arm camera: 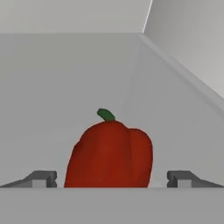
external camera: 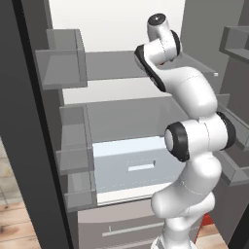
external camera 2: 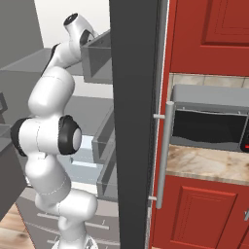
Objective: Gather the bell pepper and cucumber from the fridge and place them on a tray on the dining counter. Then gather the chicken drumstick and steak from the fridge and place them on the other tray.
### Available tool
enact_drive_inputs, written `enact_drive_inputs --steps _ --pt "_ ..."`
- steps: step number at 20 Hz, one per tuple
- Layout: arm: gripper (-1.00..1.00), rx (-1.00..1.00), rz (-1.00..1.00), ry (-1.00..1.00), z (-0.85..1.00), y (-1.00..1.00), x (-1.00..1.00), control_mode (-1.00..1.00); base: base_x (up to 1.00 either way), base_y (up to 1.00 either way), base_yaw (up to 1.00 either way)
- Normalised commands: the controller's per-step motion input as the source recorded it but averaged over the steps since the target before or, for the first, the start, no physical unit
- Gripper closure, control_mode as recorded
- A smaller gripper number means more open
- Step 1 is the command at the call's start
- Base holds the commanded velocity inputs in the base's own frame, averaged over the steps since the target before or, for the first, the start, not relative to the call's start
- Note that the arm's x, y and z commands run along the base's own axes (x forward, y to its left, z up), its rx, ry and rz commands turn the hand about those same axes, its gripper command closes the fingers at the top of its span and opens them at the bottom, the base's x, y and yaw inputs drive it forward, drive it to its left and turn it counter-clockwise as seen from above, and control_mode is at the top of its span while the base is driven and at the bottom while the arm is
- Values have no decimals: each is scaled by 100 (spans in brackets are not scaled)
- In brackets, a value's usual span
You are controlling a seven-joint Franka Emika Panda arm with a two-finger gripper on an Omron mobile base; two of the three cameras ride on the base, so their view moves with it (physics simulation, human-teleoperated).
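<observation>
In the hand view the bell pepper was cut off at its lower part by the picture's bottom band, so where it rested could not be told. Whether the fingertips touched it could not be told either. In the left base view the arm hid the right part of the fridge shelves. In the right base view the dark fridge door hid only the right part of the interior, and the microwave was cut off at the right edge.

Red bell pepper, green stem
</observation>
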Motion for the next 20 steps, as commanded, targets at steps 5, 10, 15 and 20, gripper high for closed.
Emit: enact_drive_inputs --steps 5,10,15,20 --pt "-100 0 -1 0 0 9 29 -100 0 0 0" --pt "-100 0 0 0 -3 0 2 -100 0 0 0" --pt "100 0 0 0 -16 0 0 -100 0 0 0" --pt "100 0 0 -1 -16 -1 0 -100 0 0 0"
